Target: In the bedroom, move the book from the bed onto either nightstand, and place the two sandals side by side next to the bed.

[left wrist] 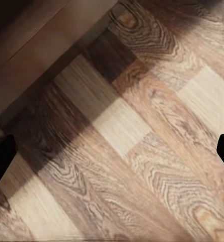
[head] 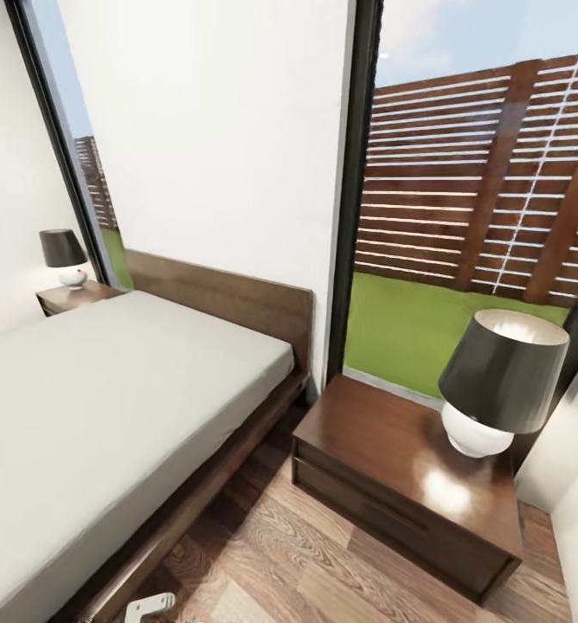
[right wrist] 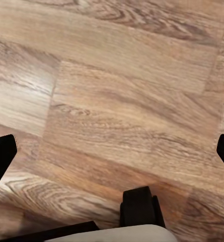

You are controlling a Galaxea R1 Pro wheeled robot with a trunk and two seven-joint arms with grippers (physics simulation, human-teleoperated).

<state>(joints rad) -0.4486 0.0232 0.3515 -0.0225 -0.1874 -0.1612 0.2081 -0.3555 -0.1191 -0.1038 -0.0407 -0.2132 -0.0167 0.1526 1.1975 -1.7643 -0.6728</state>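
Here: one bed (head: 107,381) | two nightstands (head: 410,484) | two lamps (head: 497,381) | both fingers (left wrist: 1,159) apart.

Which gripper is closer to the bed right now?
Left, most likely. The left gripper hangs open over the floor right beside the bed frame. The right gripper, also open, faces plain floor planks, so it seems farther off.

Left gripper (left wrist: 112,151): both dark fingertips sit at opposite frame edges, jaws spread wide, nothing between them. Right gripper (right wrist: 112,151): same wide spread, nothing held. A pale robot part (head: 149,604) shows at the head view's bottom edge.
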